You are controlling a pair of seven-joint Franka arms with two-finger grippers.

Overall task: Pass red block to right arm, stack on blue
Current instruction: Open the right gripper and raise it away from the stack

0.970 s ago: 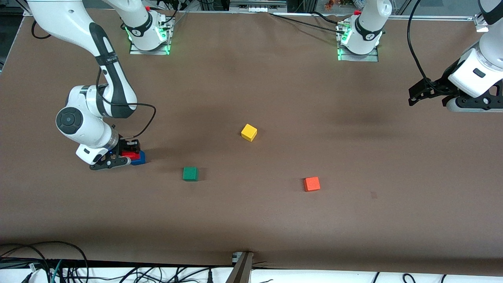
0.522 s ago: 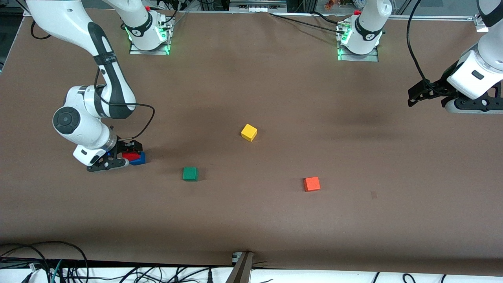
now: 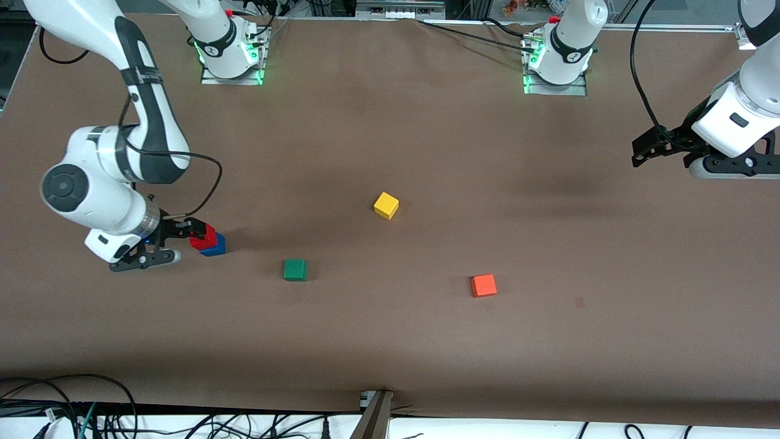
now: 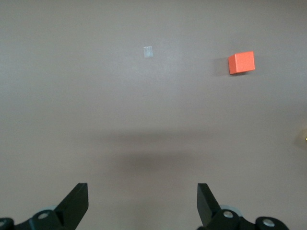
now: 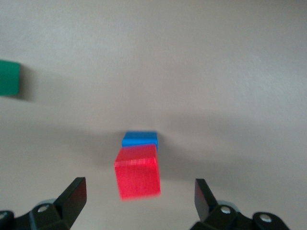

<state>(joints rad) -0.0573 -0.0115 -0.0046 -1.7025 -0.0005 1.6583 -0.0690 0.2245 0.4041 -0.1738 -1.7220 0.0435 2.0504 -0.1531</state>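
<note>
The red block (image 3: pixel 203 236) sits on top of the blue block (image 3: pixel 215 246) near the right arm's end of the table. In the right wrist view the red block (image 5: pixel 137 172) covers most of the blue block (image 5: pixel 139 139). My right gripper (image 3: pixel 172 241) is open above the stack, its fingers apart from the red block and nothing between them (image 5: pixel 140 187). My left gripper (image 3: pixel 643 150) hangs open and empty over the left arm's end of the table, waiting; its wrist view shows its spread jaws (image 4: pixel 142 190) over bare table.
A green cube (image 3: pixel 295 269) lies beside the stack toward the table's middle, also in the right wrist view (image 5: pixel 8 77). A yellow cube (image 3: pixel 386 205) lies mid-table. An orange cube (image 3: pixel 484 285) (image 4: pixel 241 62) lies nearer the front camera. Cables (image 3: pixel 91 414) run along the front edge.
My right gripper opened, let go of the red block on the blue one, and drew back and up toward the right arm's end. The left arm barely shifted.
</note>
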